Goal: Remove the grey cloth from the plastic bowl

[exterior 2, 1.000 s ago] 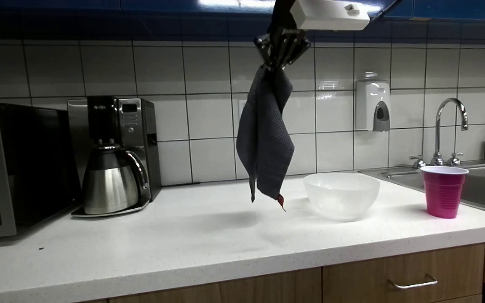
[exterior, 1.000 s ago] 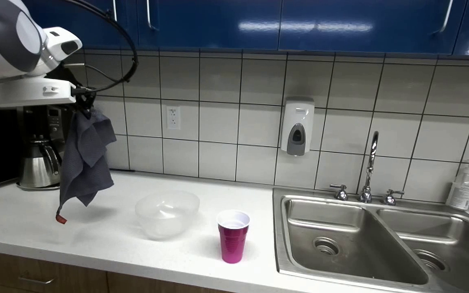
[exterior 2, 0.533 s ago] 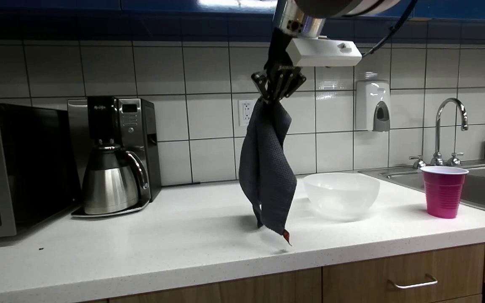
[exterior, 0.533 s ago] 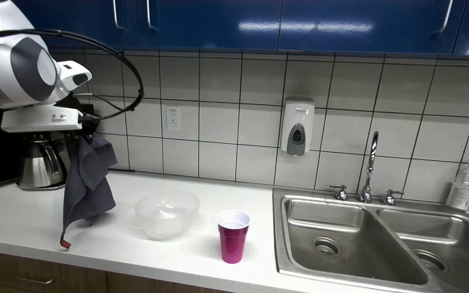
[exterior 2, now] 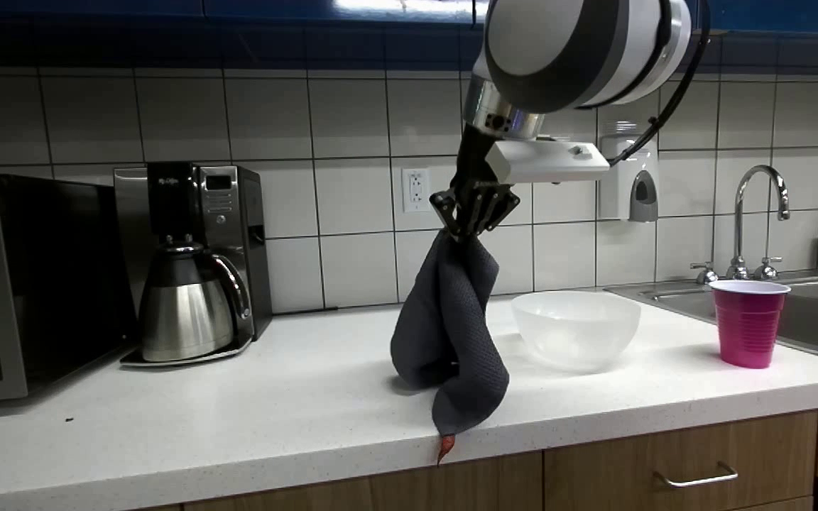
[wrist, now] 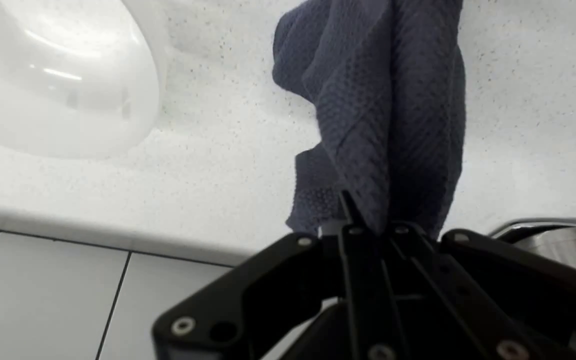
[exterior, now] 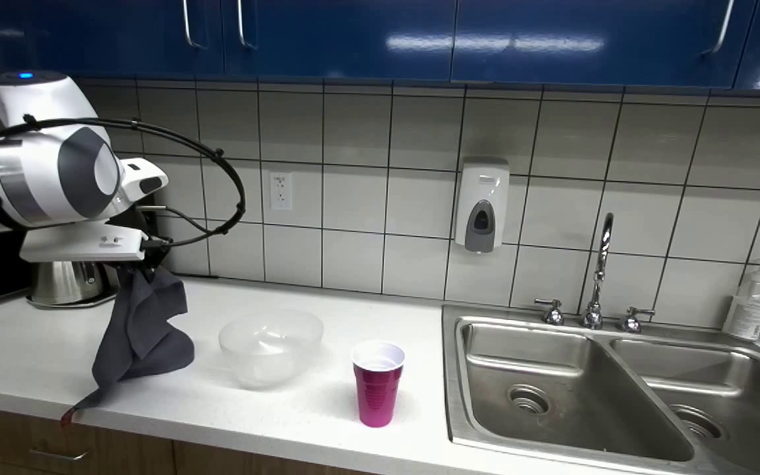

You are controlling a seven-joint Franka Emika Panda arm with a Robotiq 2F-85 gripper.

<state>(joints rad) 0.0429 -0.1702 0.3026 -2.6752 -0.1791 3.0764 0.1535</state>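
That gripper (exterior 2: 460, 235) has its jaws pinched together on the top of the grey cloth (exterior 2: 460, 305), whose lower folds rest buckled on the counter (exterior 2: 295, 404) near the plastic bowl (exterior 2: 576, 333), clear of it. I'd draw the cloth back from the front edge (exterior 2: 295, 468), where its red tip (exterior 2: 446, 447) overhangs, then lower gently and let go only once the folds lie low.

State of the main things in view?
Grey textured cloth: gripped at top, bottom bunched on speckled white counter.
Jointed black gripper fingers: closed on cloth.
Round translucent plastic bowl: upright, cloth outside.
Ribbed magenta plastic cup: upright.
Curved chrome faucet: not running.
Rounded steel carafe: upright.
Boxy black microwave: display lit.
Flat blue cabinets: shut.
Brown wooden drawer: shut.
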